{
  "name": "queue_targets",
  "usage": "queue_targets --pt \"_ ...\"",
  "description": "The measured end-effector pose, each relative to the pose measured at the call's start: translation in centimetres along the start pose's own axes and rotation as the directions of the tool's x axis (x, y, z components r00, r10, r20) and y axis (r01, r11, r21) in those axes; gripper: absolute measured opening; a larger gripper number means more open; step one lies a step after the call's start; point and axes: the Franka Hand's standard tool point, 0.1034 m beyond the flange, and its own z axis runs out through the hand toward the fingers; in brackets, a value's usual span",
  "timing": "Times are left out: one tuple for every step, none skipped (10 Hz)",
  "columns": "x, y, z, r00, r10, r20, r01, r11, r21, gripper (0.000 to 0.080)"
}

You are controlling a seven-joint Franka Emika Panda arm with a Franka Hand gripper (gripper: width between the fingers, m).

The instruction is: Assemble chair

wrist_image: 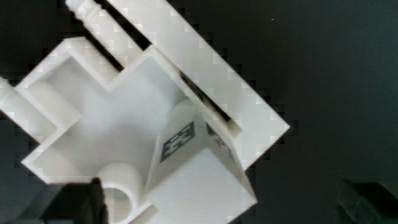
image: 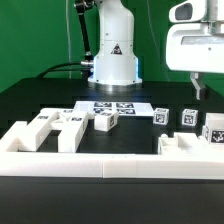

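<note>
The chair lies as loose white tagged pieces on the black table. In the exterior view, flat panels [image: 45,126] and a chunky piece [image: 105,120] sit at the left, and small tagged cubes [image: 187,116] stand at the right. Another white piece [image: 183,146] rests at the front right against the border wall. My gripper [image: 197,88] hangs open high above the right-hand cubes, touching nothing. In the wrist view, a white panel piece [wrist_image: 134,120] with a tag [wrist_image: 178,140] lies far below my open gripper [wrist_image: 217,212], and the dark fingertips [wrist_image: 71,205] show at the frame's edge.
The marker board [image: 113,106] lies flat in front of the white robot base [image: 113,60]. A low white border wall [image: 110,165] runs along the table's front. A green backdrop stands behind, and a dark cable hangs beside the base.
</note>
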Motion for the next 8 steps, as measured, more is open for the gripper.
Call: queue_targets --pt "-0.3 0.2 -0.4 0.993 -0.117 -0.002 0.117 0.993 -0.011 0.0649" --pt "-0.4 1.5 -1.0 0.978 -0.207 0.001 0.207 0.978 -0.007 0.0649" --pt "0.1 3.4 -1.4 0.970 -0.244 0.000 0.244 0.970 -0.001 0.0649" --pt "1.2 5.7 -1.6 0.958 -0.288 0.003 0.288 0.958 -0.003 0.0649" --pt "3.0 8.3 -1.7 0.952 -0.305 0.004 0.305 0.952 -0.012 0.0649" --pt "4.8 10.0 -1.8 0.955 -0.297 0.002 0.297 0.955 -0.015 0.0649" --pt "5.2 10.4 -1.8 0.959 -0.283 0.001 0.283 0.959 -0.015 0.0649" --pt "5.0 10.2 -1.8 0.958 -0.288 0.002 0.288 0.957 -0.015 0.0649"
